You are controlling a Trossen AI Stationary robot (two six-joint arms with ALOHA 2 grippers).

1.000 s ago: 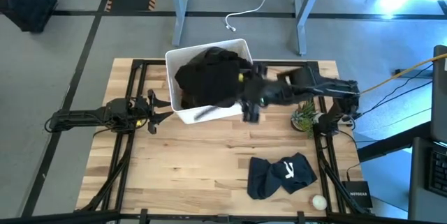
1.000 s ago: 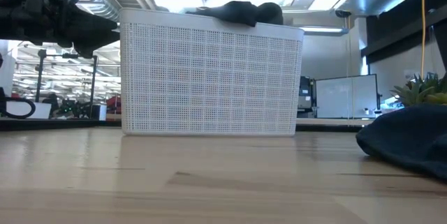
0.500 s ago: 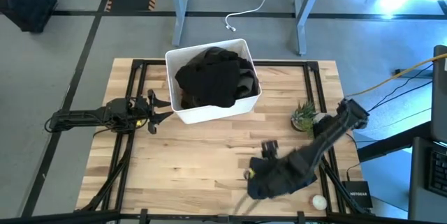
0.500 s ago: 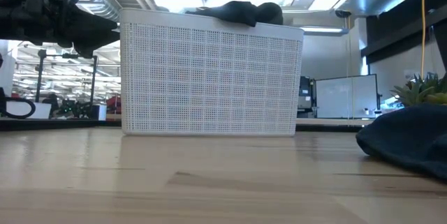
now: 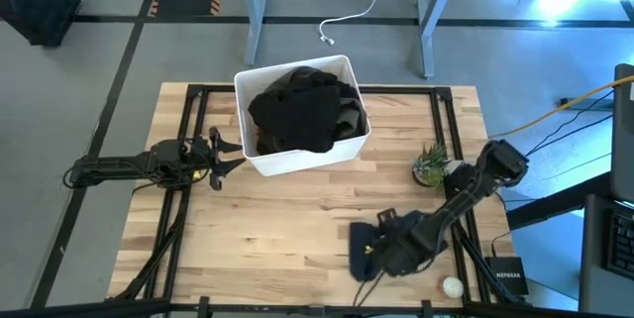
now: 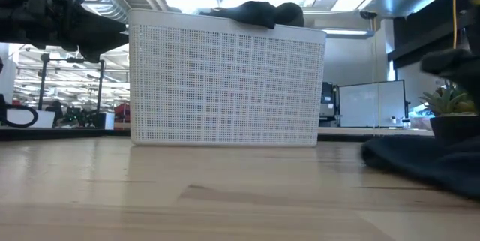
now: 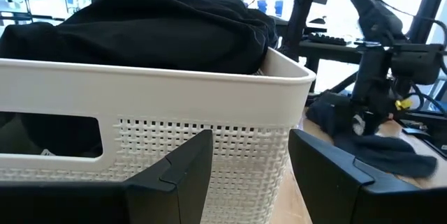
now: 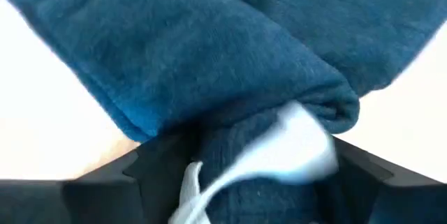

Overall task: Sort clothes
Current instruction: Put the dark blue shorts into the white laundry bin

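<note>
- The right gripper is down on the navy cloth lying on the counter, near the plant.
- Its fingers seem to sit wide around a fold; whether they pinch it is unclear.
- It should grab deep, then lift straight up.
- The left gripper waits open beside the bin of black clothes.

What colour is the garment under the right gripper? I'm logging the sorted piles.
Navy garment with a white mark, clearest in the right wrist view.

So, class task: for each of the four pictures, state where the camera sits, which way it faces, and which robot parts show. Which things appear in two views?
High view: overhead, facing down; both arms, white perforated plastic bin, wooden table.
Low view: tabletop height, facing the bin's wall; the left arm shows upper left.
Left wrist view: beside the bin; own open fingers.
Right wrist view: pressed onto the small navy fabric garment.
Shared: bin in three views; garment in all four.
</note>
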